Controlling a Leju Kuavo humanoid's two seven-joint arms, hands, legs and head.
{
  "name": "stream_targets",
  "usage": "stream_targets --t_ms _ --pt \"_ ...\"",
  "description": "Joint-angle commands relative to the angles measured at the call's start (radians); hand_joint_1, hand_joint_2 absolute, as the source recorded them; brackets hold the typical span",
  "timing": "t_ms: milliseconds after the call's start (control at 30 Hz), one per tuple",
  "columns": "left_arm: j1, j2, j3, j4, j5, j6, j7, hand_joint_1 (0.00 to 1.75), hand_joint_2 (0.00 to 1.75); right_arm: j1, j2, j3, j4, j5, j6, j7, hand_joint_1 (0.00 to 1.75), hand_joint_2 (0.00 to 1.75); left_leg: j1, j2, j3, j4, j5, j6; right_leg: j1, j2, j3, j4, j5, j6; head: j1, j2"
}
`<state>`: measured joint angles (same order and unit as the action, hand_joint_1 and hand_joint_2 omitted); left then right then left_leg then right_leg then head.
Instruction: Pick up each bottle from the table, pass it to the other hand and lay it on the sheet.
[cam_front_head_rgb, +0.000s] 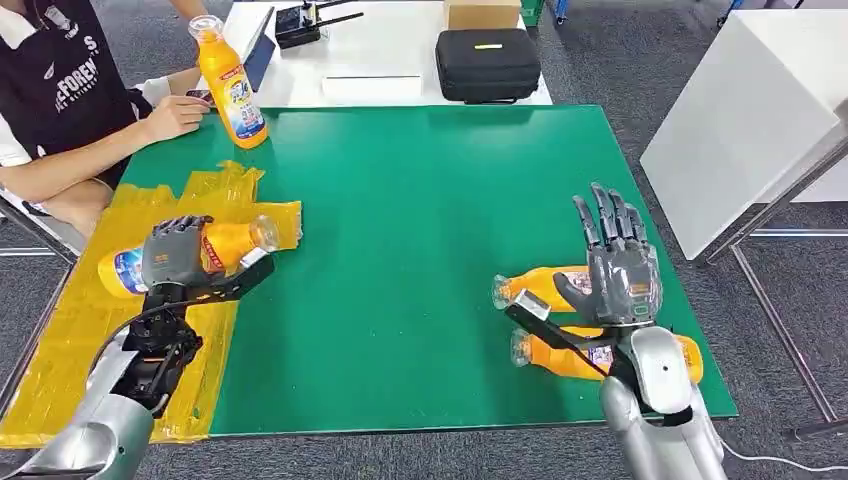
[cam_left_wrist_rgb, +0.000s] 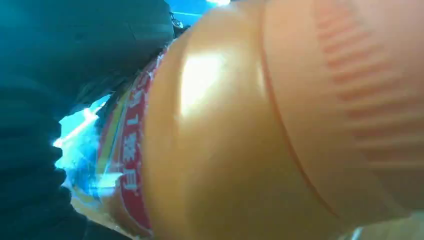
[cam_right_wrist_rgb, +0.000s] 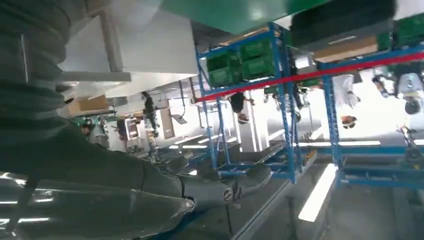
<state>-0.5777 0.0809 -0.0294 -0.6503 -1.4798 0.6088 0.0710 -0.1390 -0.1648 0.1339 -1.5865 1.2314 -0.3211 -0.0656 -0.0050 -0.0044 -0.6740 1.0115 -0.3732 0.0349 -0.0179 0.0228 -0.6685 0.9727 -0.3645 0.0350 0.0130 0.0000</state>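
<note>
An industrial lab or warehouse-style test floor. A green-topped work table (cam_front_head_rgb: 420, 250) stands on grey carpet, with a white table (cam_front_head_rgb: 380, 50) beyond it holding a black equipment case (cam_front_head_rgb: 488, 63) and a cardboard box (cam_front_head_rgb: 482, 12). Farther off, tall blue metal shelving (cam_right_wrist_rgb: 280, 100) carries green storage crates (cam_right_wrist_rgb: 240, 62).

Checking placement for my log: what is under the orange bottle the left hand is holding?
The crinkled yellow sheet lies under the orange plastic bottle. The left robot hand covers the bottle's middle, so contact with the sheet cannot be seen.
</note>
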Motion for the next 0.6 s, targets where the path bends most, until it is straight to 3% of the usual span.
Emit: stream_targets --t_ms 33,167,200,367,533,600 --pt "-0.079 0.006 0.000 0.264 -0.054 -0.058 0.079 0.00 1.75 -0.133 -0.042 -0.022 0.161 0.045 0.119 0.028 0.00 1.75 0.001 0.001 0.006 0.000 -0.003 -0.002 0.001 -0.001 0.006 0.000 -0.002 -0.002 0.000 0.000" --pt "-0.067 -0.002 0.032 0.270 -0.025 -0.071 0.050 0.00 1.75 -0.173 -0.068 -0.009 0.208 0.074 0.155 0.032 0.00 1.75 0.000 0.001 0.005 0.000 -0.002 -0.002 0.001 -0.001 0.005 0.000 -0.002 -0.001 0.000 0.000" --pt "-0.063 -0.005 0.042 0.268 -0.014 -0.068 0.036 0.00 1.75 -0.182 -0.071 -0.004 0.218 0.078 0.163 0.032 0.00 1.75 0.001 0.001 0.012 0.002 -0.006 -0.004 0.002 -0.002 0.012 0.002 -0.006 -0.003 0.000 0.000" --pt "-0.055 -0.016 0.066 0.263 0.013 -0.067 0.006 0.00 1.75 -0.204 -0.086 0.007 0.243 0.089 0.191 0.039 0.00 1.75 0.000 0.001 0.007 0.000 -0.003 -0.002 0.001 -0.001 0.007 0.000 -0.002 -0.002 0.000 0.000" --pt "-0.061 -0.073 0.194 0.245 0.233 -0.126 -0.223 0.00 1.75 -0.310 -0.179 0.059 0.406 0.053 0.337 0.018 0.00 1.75 0.000 0.001 0.006 0.000 -0.002 -0.001 0.000 -0.001 0.005 0.000 -0.001 -0.001 0.000 0.000" --pt "-0.061 -0.084 0.196 0.238 0.253 -0.131 -0.243 0.00 1.75 -0.323 -0.201 0.061 0.449 0.029 0.350 -0.011 0.00 1.75 0.000 0.000 0.010 0.001 -0.004 -0.002 0.001 -0.003 0.010 0.000 -0.003 -0.001 -0.001 0.000"
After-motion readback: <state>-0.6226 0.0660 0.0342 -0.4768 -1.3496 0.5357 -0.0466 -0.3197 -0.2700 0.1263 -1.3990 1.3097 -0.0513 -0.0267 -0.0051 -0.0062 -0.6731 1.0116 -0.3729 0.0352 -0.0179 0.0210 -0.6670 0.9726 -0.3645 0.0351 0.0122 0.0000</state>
